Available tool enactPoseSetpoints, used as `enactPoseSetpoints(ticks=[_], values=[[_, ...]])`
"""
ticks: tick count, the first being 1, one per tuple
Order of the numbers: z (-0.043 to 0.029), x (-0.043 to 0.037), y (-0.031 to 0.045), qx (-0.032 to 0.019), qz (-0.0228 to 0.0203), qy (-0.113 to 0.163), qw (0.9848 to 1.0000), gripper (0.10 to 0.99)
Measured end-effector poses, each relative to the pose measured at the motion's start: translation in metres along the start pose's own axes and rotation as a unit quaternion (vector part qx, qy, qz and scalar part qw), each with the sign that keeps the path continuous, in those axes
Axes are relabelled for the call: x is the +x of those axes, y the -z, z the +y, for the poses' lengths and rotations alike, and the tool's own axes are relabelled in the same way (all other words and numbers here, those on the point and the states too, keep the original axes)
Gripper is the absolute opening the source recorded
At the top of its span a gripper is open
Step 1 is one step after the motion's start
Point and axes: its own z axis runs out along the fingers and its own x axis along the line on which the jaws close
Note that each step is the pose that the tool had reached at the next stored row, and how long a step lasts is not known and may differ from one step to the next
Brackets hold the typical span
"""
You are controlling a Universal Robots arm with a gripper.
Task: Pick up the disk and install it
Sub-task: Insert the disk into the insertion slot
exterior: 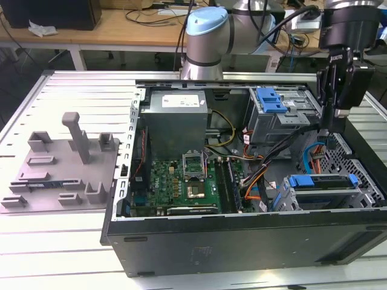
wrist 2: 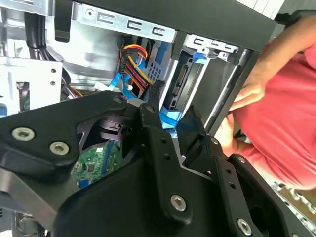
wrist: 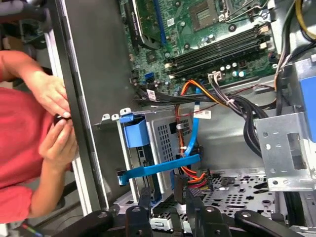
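A pale slatted desk (exterior: 54, 241) carries an open black computer case (exterior: 242, 241). Just beside the case, on the exterior view's left, a grey fixture plate (exterior: 57, 175) with upright pegs lies flat.

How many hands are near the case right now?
2, in the first wrist view: one hand and the other hand, close together just outside the case wall. Others may be hidden behind the wall.

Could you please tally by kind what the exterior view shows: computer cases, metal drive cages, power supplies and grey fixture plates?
Computer case: 1
Metal drive cages: 2
Power supply: 1
Grey fixture plate: 1
Total: 5
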Motion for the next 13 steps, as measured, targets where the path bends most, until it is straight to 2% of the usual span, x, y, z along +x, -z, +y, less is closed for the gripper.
enactPoseSetpoints(ticks=[2,3,4,9,13], values=[[0.0013,-0.0062,-0.0001,0.0021,0.0099,0.000,0.9999,0.416],[0.0020,-0.0096,-0.0007,0.0028,0.0132,0.000,0.9999,0.400],[0.0028,-0.0130,-0.0014,0.0035,0.0164,0.000,0.9999,0.325],[0.0043,-0.0204,-0.0056,0.0052,0.0246,0.000,0.9997,0.325],[0.0049,-0.0234,-0.0101,0.0058,0.0273,0.000,0.9996,0.325]])
